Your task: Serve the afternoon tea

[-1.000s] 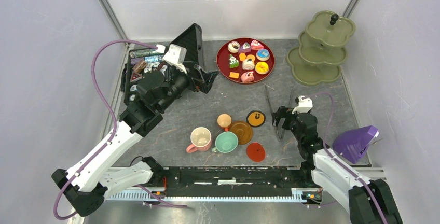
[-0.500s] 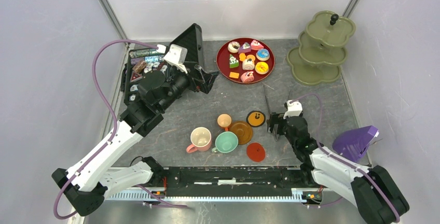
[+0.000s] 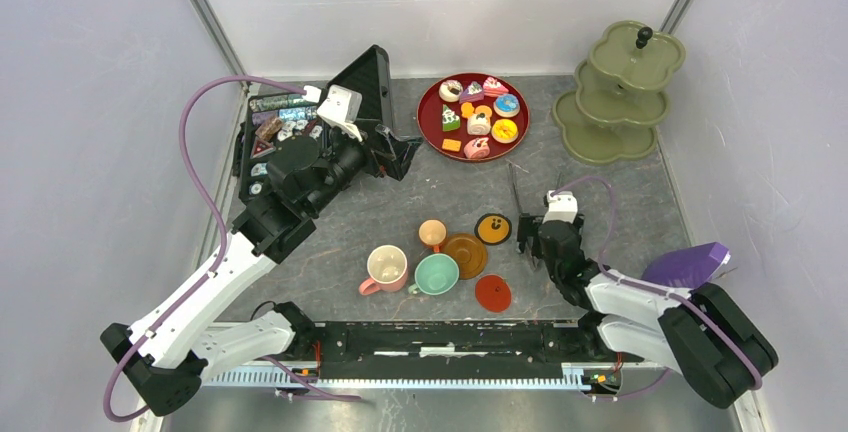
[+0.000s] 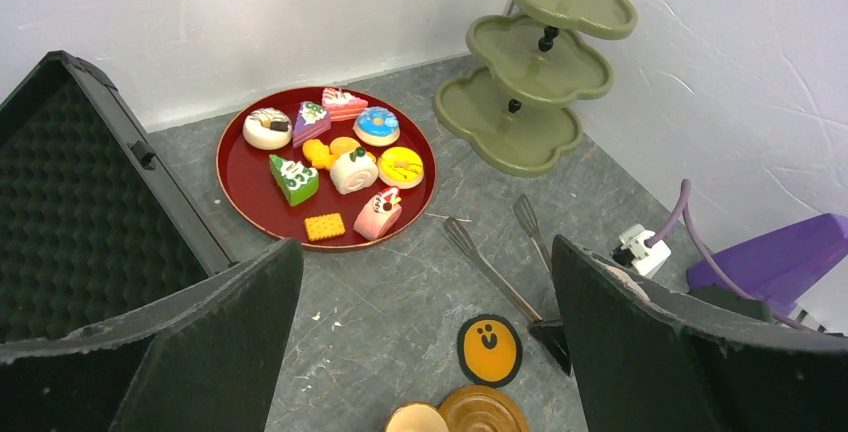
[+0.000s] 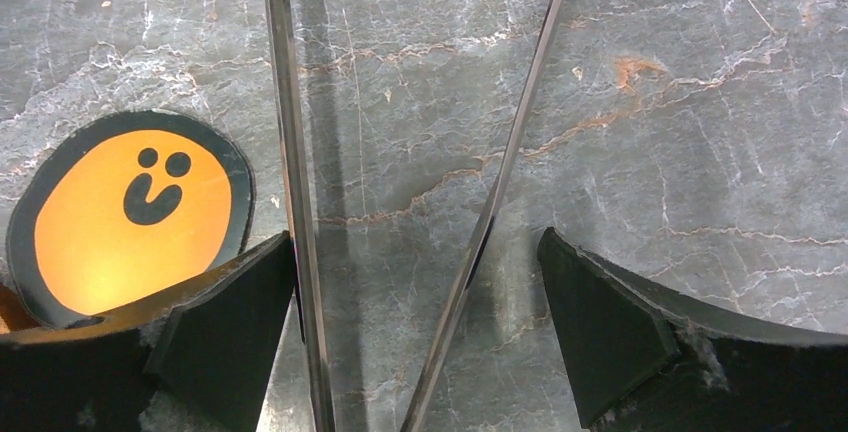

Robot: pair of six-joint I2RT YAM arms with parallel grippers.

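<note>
Both pairs of fingers stand spread wide and hold nothing. The right fingers point(image 5: 225, 332) hang low over the grey bench point(image 3: 450, 187) and straddle the thin metal tongs point(image 5: 290, 152), whose two arms run up between them. One arm passes just beside the inner edge of the left-hand finger, though contact cannot be told, while the other lies apart from the opposite finger. An orange saucer with a smiling face point(image 5: 130, 212) lies flat just beside them. The left fingers point(image 4: 200, 342) are raised near the open black case point(image 3: 370, 77) at the far left of the bench, facing the spread. The pastries point(image 4: 352, 169) sit together on a round red tray point(image 4: 245, 177) at the far middle of the bench, near the green three-tier stand point(image 3: 600, 142) in the far right corner. Nearer the arms, the pink cup point(image 3: 386, 267) and mint cup point(image 3: 437, 274) stand upright side by side. The small orange cup point(image 3: 432, 232) stands just behind them beside a brown saucer point(image 3: 470, 257), and a red saucer point(image 3: 492, 293) lies to their right.
</note>
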